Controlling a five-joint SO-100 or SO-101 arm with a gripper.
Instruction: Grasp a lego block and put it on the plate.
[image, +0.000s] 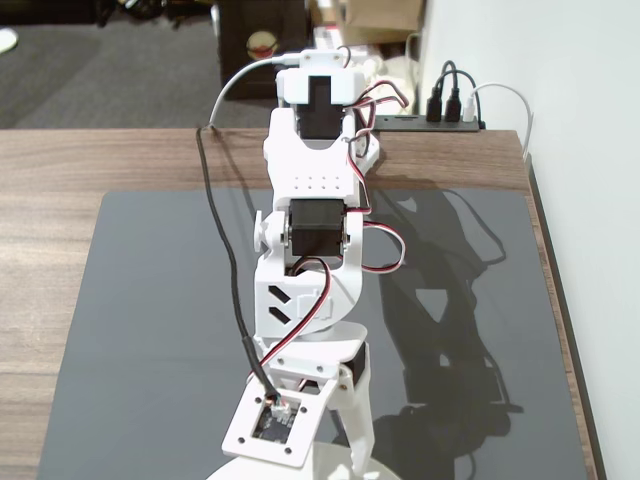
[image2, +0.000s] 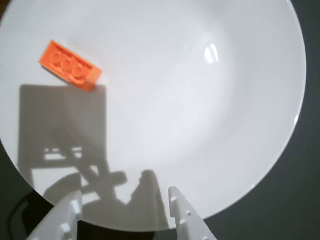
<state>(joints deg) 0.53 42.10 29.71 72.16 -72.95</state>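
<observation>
Wrist view: white plate (image2: 200, 125) fills most of the frame. Gripper (image2: 125, 197) enters at bottom centre, fingers spread apart, holding nothing. Orange lego block (image2: 70, 65) lies on the plate, upper left, hollow underside up.

In the wrist view the block (image2: 70, 65) lies on the plate (image2: 210, 125), in its upper-left part, well apart from the gripper (image2: 125, 200) at the bottom edge. In the fixed view the arm (image: 310, 260) reaches over a mat (image: 150, 340) on the table (image: 100, 160), with a power strip (image: 430, 123) behind it to the right.
</observation>
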